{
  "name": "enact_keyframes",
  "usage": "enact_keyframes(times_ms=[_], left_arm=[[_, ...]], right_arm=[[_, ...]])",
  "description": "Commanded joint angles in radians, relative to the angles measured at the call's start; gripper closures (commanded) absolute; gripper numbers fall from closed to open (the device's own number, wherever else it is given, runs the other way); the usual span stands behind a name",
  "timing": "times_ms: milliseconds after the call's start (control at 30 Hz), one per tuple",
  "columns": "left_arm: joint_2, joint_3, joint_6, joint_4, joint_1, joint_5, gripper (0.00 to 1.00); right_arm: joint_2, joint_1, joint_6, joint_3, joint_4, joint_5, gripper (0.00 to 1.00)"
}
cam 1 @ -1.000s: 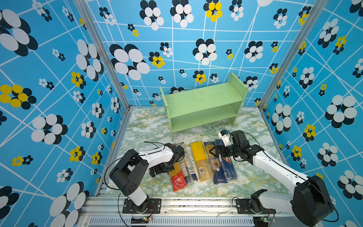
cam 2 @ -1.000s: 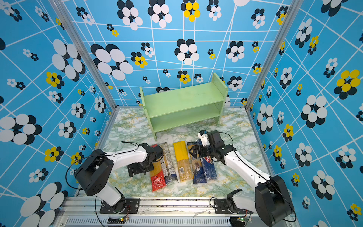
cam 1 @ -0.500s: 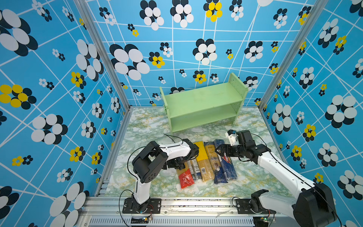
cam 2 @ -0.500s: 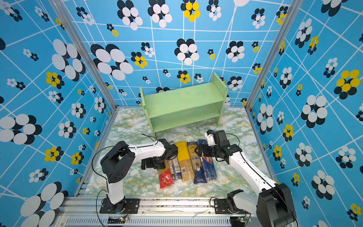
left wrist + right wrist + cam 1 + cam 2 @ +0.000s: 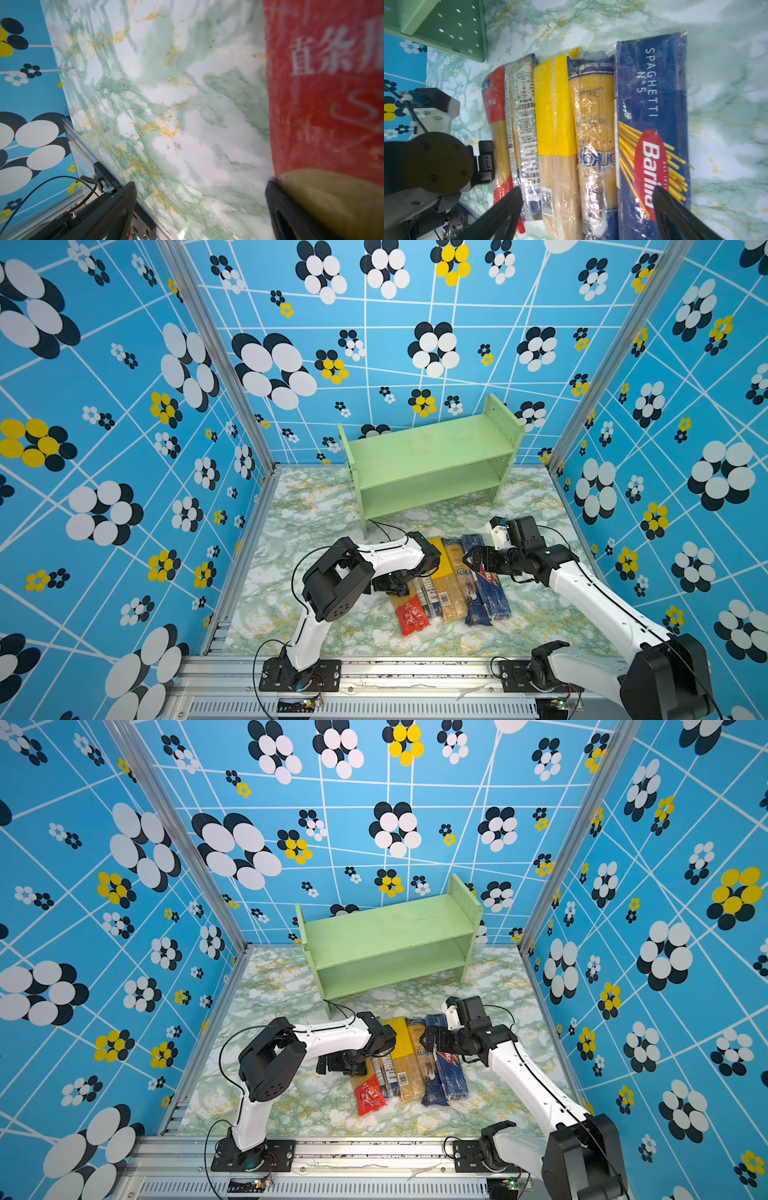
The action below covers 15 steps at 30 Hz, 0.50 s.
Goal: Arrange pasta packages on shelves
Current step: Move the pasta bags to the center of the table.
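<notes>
Five pasta packs [image 5: 446, 589] lie on the worktop [image 5: 324, 522] near the bare shelf [image 5: 428, 448], now shoved closer together by the open left claw [image 5: 201, 187], so the open right claw [image 5: 586, 190] can grab one.

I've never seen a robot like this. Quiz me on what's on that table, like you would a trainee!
1. How many pasta packs lie on the table?
2. Yes or no: is any pack on the green shelf?
3. Which pack lies right beside the left gripper? A. red pack B. yellow C. dark blue Barilla

Key: 1. five; 2. no; 3. A
</notes>
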Motion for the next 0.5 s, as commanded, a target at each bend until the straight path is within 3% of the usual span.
enact_keyframes(times_ms=[0, 467], left_arm=[[0.093, 0.089, 0.062, 0.363, -0.061, 0.186, 0.01], [0.123, 0.205, 0.150, 0.416, -0.033, 0.183, 0.01]], right_arm=[[0.008, -0.004, 0.025, 0.029, -0.071, 0.056, 0.01], [-0.002, -0.009, 0.018, 0.035, -0.080, 0.071, 0.01]])
